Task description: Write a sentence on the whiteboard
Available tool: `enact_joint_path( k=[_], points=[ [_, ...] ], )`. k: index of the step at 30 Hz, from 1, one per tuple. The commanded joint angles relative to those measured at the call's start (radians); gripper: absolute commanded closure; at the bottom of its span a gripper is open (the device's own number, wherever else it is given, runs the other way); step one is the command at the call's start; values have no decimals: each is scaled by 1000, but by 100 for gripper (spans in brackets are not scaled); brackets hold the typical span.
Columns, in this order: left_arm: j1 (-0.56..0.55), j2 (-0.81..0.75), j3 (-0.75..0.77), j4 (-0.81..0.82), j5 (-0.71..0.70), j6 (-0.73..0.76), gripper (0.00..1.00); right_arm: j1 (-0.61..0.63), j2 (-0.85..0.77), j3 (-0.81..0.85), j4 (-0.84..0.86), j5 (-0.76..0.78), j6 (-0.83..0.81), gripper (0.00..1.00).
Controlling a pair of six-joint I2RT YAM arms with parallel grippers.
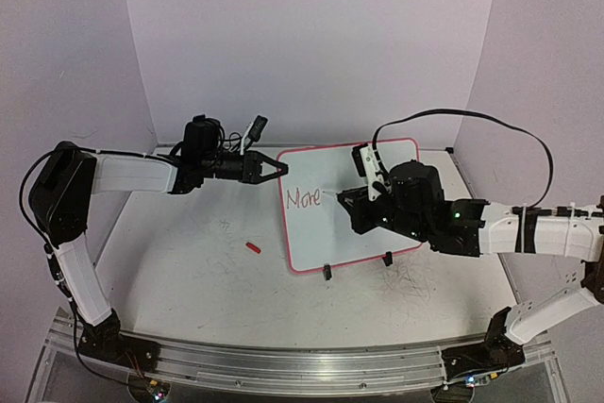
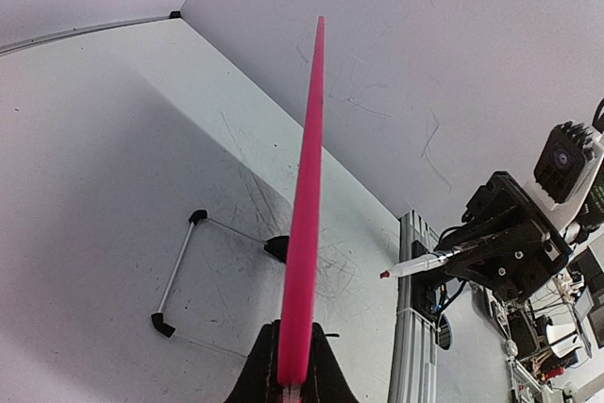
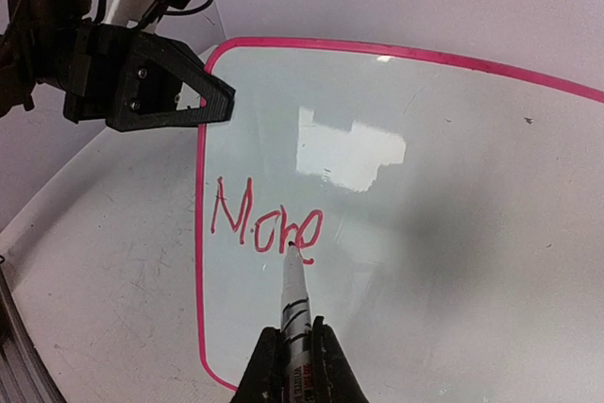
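Note:
The whiteboard (image 1: pixel 326 238), white with a thin pink rim, stands tilted on two black clip feet (image 1: pixel 327 272) mid-table. One red word, "More" (image 3: pixel 267 224), is all that shows of the sentence, near the board's left edge (image 1: pixel 304 198). My right gripper (image 3: pixel 297 332) is shut on a white marker (image 3: pixel 295 294), whose tip is just off the board near the final "e". In the top view the right gripper (image 1: pixel 354 205) hangs over the board's middle. My left gripper (image 1: pixel 281 169) is shut on the board's upper left rim. In the left wrist view that pink rim (image 2: pixel 307 186) runs up from between my left gripper's (image 2: pixel 297 327) jaws.
A small red marker cap (image 1: pixel 252 246) lies on the table left of the board. A thin metal rod with black ends (image 2: pixel 179 271) rests on the table beside the board's edge. Purple walls enclose the back and sides. The aluminium rail (image 1: pixel 302 365) runs along the near edge.

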Motion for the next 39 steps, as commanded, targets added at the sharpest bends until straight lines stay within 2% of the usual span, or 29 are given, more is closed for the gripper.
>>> enact_joint_path(
  k=[1,20,28,39],
  points=[
    [2,-3,-9,6,-26,-24,100,-1,-3,41,-5,68,1,100],
    [2,0,-5,2,-24,-30,100,2,-1,24,-38,123,-33,100],
    [2,-1,-7,2,-23,-28,100,4,38,48,-7,66,-32,100],
    [2,0,-7,1,-20,-30,100,3,101,84,11,150,11,100]
  ],
)
